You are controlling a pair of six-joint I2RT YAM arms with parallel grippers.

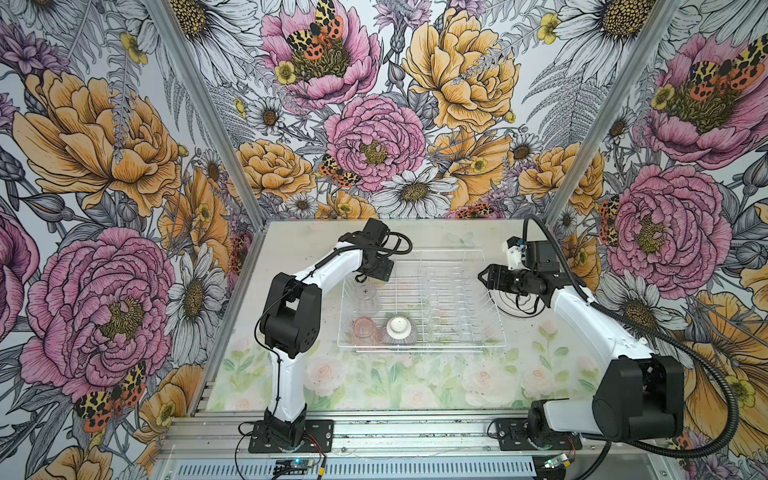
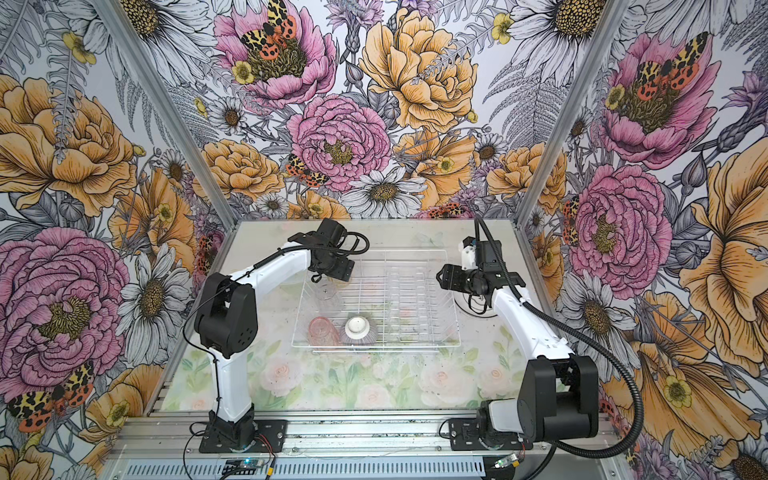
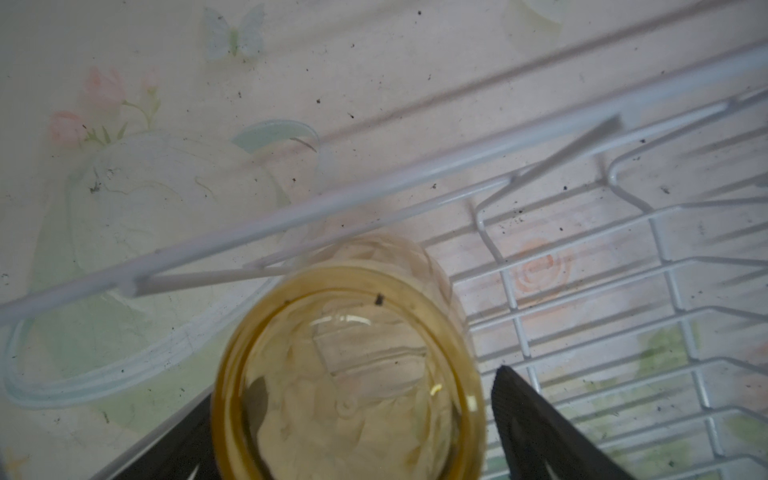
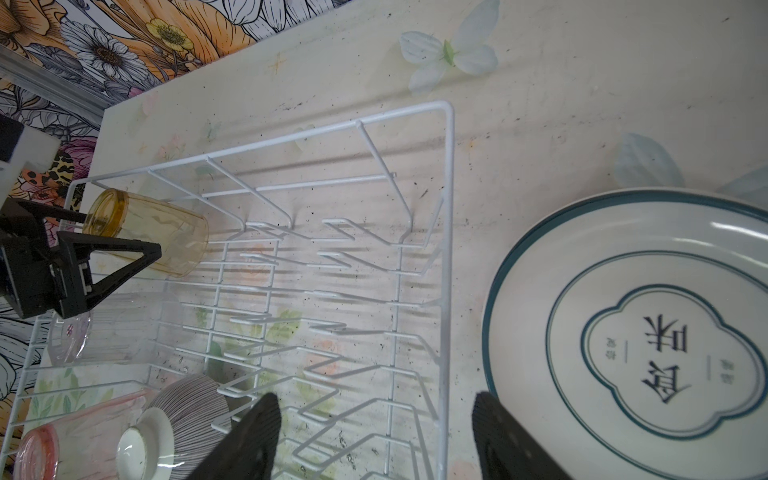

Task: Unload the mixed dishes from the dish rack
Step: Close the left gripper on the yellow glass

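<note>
Done: plate prongs [image 4: 332, 224] bare, white plate [image 4: 623, 332] out on counter [image 4: 519, 124] beside right fingers [image 4: 249, 440], apart, empty | Now: left fingers [image 3: 540, 424] apart, straddling amber tumbler [image 3: 349, 374] | Remaining in dish rack [image 4: 448, 249]: it plus clear tumbler [image 4: 116, 328], pink tumbler [image 4: 75, 432], striped bowl [image 4: 183, 411].

two alike: left arm [image 1: 332, 269] and right arm [image 1: 582, 316] have white shell links and chunky black joint housings, on black bolted base plates [image 1: 316, 432]. black corrugated hose [image 1: 725, 374] runs along right arm. fingers [image 4: 249, 436] black, tapered, finely ribbed.
</note>
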